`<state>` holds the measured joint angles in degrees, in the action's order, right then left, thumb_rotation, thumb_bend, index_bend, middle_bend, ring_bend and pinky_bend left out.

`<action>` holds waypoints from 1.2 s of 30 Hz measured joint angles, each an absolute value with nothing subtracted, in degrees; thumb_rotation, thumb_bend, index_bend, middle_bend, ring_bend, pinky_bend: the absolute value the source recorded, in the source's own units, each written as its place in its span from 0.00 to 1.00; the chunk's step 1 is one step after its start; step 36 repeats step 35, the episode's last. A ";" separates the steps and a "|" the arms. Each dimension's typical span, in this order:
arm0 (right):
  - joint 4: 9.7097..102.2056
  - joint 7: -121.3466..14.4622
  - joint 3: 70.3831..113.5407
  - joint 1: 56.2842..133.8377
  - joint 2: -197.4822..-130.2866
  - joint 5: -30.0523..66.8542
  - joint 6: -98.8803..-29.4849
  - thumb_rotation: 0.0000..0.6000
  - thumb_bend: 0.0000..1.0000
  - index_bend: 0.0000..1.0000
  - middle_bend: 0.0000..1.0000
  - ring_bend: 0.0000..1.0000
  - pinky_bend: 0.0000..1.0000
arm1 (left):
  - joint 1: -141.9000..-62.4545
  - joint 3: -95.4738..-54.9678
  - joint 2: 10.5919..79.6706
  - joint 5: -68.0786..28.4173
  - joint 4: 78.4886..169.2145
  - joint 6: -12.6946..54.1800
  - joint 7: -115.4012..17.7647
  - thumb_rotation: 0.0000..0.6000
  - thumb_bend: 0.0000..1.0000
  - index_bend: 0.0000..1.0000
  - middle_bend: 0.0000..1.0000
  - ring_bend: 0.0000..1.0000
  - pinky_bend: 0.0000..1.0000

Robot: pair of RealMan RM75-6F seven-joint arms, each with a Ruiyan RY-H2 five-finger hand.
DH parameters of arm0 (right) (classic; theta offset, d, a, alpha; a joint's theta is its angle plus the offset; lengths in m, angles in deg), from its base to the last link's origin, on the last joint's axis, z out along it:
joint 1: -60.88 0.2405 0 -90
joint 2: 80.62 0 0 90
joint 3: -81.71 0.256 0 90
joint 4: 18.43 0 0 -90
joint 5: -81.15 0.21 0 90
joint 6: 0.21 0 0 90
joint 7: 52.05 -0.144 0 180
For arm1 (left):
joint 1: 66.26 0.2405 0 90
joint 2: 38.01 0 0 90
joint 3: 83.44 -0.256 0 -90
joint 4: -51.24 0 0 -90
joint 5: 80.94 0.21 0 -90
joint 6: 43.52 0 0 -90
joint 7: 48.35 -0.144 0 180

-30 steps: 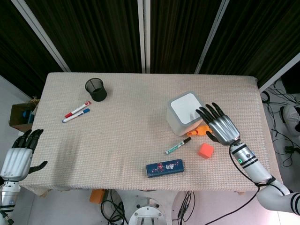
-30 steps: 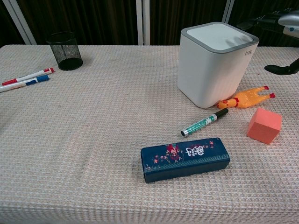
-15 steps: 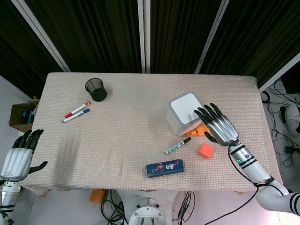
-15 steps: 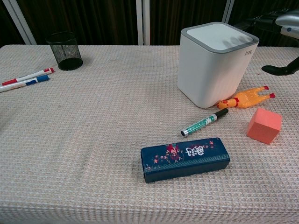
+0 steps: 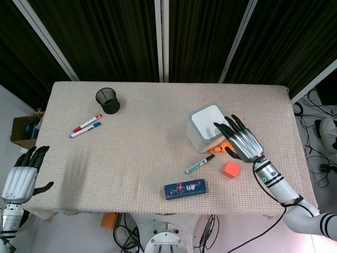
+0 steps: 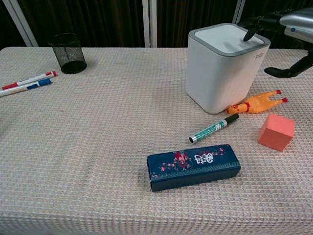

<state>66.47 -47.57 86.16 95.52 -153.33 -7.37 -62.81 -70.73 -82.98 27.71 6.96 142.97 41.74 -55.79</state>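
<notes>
Under the spread, empty right robot hand point(image 5: 242, 142), the white bin's point(image 5: 205, 126) near edge.

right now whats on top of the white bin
Only the right hand, fingers spread, reaching over the white bin; its fingertips sit at the closed lid's far edge. The lid hides whatever is inside.

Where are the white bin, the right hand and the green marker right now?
white bin point(image 6: 222, 73): chest view, on its front wall.
right hand point(image 5: 241, 140): head view, on the back of the hand.
green marker point(image 6: 210, 129): chest view, on the middle of its barrel.
</notes>
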 measured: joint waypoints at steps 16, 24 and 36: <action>64.77 -50.02 86.49 94.34 -154.05 -9.61 -68.59 1.00 0.29 0.00 0.08 0.00 0.00 | -70.64 -82.95 27.42 6.97 142.92 41.95 -55.31 1.00 0.05 0.06 0.10 0.06 0.19; 63.77 -49.87 84.82 85.41 -153.41 -13.59 -85.41 1.00 0.25 0.00 0.00 0.00 0.00 | -70.57 -82.89 27.05 6.96 143.28 42.15 -55.55 1.00 0.05 0.06 0.10 0.06 0.19; 55.49 -53.69 81.52 66.68 -156.02 -3.65 -95.37 1.00 0.22 0.00 0.00 0.00 0.00 | -71.09 -82.58 27.83 6.87 142.23 41.61 -54.72 1.00 0.05 0.06 0.10 0.06 0.19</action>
